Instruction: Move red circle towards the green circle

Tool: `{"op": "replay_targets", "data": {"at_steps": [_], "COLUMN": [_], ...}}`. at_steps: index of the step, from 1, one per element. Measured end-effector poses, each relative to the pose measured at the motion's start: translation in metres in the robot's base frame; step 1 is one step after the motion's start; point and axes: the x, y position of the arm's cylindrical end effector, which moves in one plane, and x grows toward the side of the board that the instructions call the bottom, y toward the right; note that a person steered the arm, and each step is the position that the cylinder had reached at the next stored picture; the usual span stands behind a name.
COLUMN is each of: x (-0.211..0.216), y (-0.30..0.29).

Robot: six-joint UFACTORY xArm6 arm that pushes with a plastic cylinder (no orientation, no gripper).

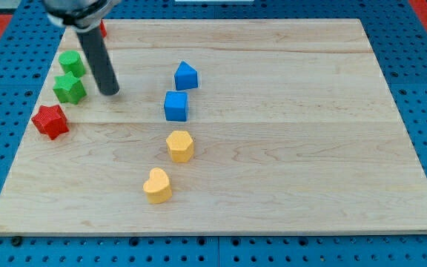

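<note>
The dark rod is coming down from the view's top left, and my tip (110, 92) is resting on the wooden bench (288, 148), just to the right of the two green blocks. There are no jaws on this arm, only the bare rod, so it is holding nothing. The upper green block (71, 63), which looks like the green circle, is sitting close above a green star-shaped one (69, 87), the two nearly touching. The red circle (102, 30) is peeking out behind the rod at the bench's top edge, mostly hidden, so its shape cannot be made out; it is lying a little up and to the right of the green circle. A red star (50, 121) is sitting below the greens, near the left edge. Toward the middle, a blue pointed block (186, 76) and a blue cube (176, 106) are standing one above the other, with a yellow hexagon (180, 145) and a yellow heart (157, 185) trailing downward.
</note>
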Motion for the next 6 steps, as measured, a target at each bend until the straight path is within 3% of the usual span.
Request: {"op": "replay_targets", "data": {"at_steps": [3, 4, 6], "x": [-0.167, -0.169, -0.168], "y": [0.031, 0.030, -0.039]}}
